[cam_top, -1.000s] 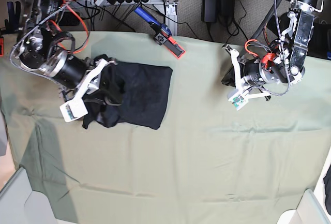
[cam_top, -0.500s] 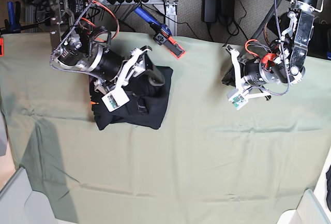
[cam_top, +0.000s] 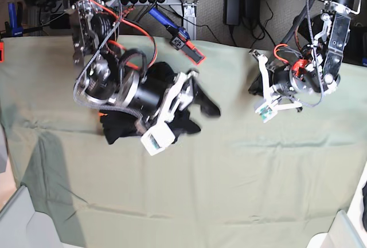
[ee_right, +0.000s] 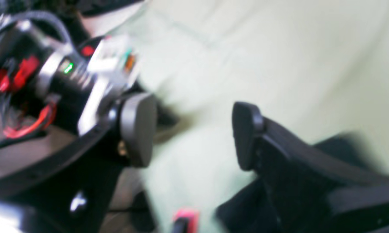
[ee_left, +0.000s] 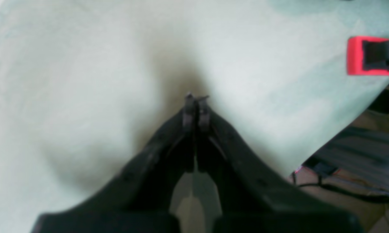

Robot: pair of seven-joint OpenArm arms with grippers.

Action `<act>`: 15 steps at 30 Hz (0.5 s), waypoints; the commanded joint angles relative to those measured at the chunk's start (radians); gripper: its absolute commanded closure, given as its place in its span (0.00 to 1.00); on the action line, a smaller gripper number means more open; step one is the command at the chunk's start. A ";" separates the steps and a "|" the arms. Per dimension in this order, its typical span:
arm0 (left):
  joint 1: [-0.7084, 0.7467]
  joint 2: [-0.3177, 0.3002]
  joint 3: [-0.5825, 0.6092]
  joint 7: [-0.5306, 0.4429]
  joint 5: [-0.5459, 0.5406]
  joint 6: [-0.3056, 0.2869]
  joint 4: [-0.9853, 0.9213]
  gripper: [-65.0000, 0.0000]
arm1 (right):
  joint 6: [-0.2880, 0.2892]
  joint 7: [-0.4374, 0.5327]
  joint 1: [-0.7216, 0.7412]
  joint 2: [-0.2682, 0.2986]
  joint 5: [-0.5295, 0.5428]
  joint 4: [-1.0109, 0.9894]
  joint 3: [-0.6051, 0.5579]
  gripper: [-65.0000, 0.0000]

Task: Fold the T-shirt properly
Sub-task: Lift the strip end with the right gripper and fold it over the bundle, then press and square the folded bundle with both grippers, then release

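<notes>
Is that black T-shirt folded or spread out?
Folded: the T-shirt is a small compact bundle, partly hidden under an arm.

T-shirt [cam_top: 119, 126]: black cloth, gathered into a compact, folded bundle, its outline uneven. Lay on the bench, on the near side of the red-and-blue clamp [cam_top: 191, 51] and, in the base view, to the left of it. A small orange mark showed at the bundle's left edge, the edge farther from the clamp. Surface dark and rumpled in the exposed part; the middle was hidden from the base view. Right wrist view blurred: dark cloth with angular corners.
</notes>
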 commanded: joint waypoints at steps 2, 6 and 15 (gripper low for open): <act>-0.013 -0.027 -0.005 0.004 -0.013 -0.014 0.085 1.00 | 0.041 0.026 0.069 0.003 -0.054 0.018 0.036 0.57; -0.013 -0.062 -0.003 0.008 -0.035 -0.014 0.261 1.00 | 0.040 0.026 0.159 0.004 -0.201 -0.005 0.113 1.00; -0.016 -0.006 0.257 -0.020 -0.021 -0.052 0.348 1.00 | 0.040 0.093 0.302 0.079 -0.245 -0.343 0.286 1.00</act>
